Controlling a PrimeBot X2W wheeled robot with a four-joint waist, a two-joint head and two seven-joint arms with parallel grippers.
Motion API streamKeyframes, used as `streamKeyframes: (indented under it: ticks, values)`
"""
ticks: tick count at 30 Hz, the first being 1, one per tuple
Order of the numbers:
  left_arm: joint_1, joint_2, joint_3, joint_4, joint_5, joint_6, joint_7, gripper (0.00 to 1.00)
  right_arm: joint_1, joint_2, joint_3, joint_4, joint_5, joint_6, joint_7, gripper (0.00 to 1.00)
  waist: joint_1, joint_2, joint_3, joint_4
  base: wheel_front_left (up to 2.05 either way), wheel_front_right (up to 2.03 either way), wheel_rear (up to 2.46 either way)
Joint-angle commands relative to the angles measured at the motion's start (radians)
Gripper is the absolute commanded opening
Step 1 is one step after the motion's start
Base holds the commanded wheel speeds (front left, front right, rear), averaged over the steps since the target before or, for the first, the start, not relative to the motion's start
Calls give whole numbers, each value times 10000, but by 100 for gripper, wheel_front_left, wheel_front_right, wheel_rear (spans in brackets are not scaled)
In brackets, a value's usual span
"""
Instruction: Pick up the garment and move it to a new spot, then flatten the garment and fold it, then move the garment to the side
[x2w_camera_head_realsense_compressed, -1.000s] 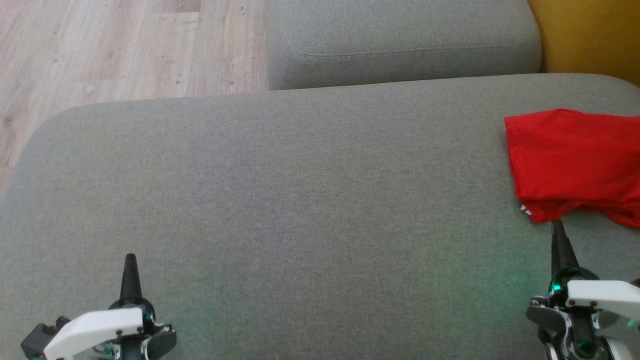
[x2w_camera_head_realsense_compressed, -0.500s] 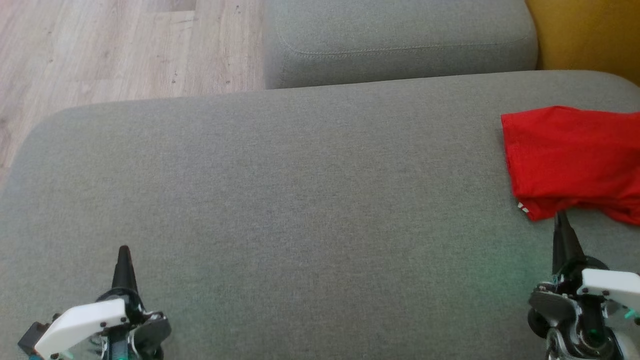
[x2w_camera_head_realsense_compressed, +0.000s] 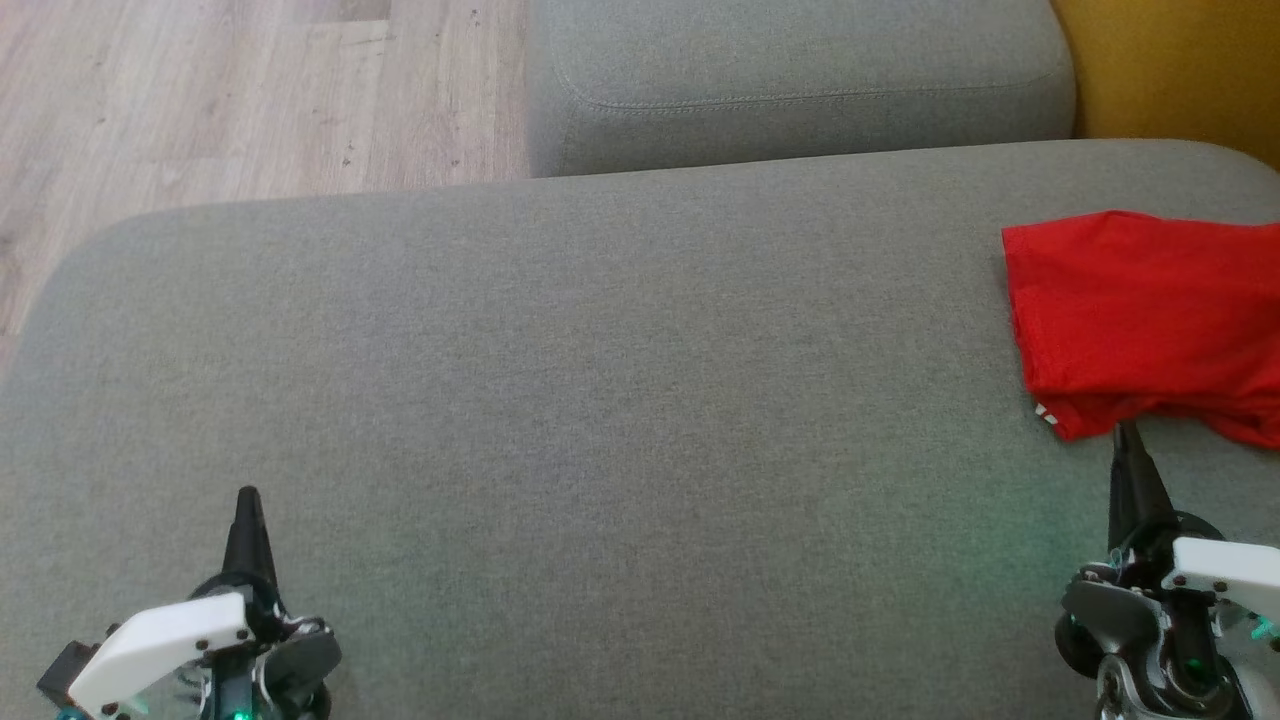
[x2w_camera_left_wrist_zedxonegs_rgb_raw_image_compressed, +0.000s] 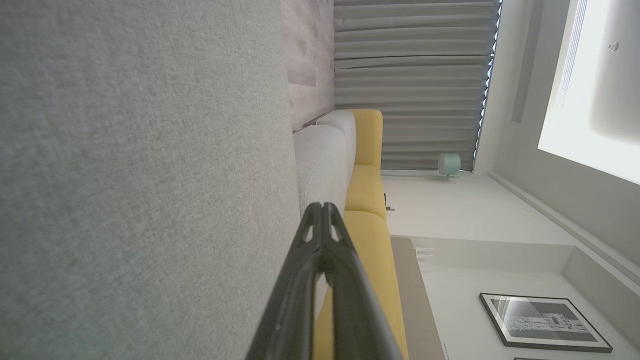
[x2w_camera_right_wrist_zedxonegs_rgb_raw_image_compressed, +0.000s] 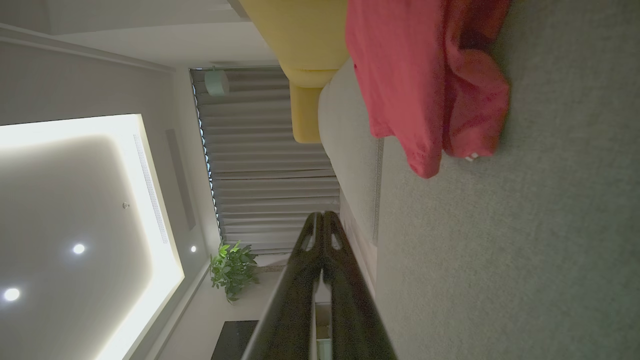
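The red garment (x2w_camera_head_realsense_compressed: 1140, 320) is lying on the big grey cushion (x2w_camera_head_realsense_compressed: 620, 400), far over at the 3 o'clock side of the head view. It is running off the edge of that view, so part of it is hiding. It is looking like a loose folded pile, with a tiny bit of white trim peeking out at its near left corner. Its long side is going from 9 o'clock to 3 o'clock.

The right gripper (x2w_camera_head_realsense_compressed: 1122, 432) is sitting just below it. Its two dark fingers are pressing tight together and are holding nothing. The tip is pointing to 12 o'clock, just beside the near edge of the garment. I cannot tell if it is touching the cloth. In the right wrist view the garment is lying ahead of the fingers, up toward 1 o'clock.

The left gripper (x2w_camera_head_realsense_compressed: 247, 497) is waiting down at 7 o'clock in the head view. It is clenched too, and empty. From there the garment is lying out toward 2 o'clock, well apart from it.

So the right arm is much the nearer one. I am thinking any grab would be its job. The fingers would need to spread first, then go on toward 12 o'clock onto that near edge. The garment is already looking folded and off to the side, so the job may be almost over, but I am not sure.
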Motion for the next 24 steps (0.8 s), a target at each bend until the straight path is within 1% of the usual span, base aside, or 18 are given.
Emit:
streamKeyframes:
  ticks: [1,24]
  values:
    - [-486,96,404,-282,4,-69,54,0,-508,-135,189,-310,13,-7,67,0,0,0,0,1,0,0,0]
    - [-492,33,492,-277,78,-69,126,0,-515,-75,104,-304,-58,-7,135,0,0,0,-1,1,0,0,0]
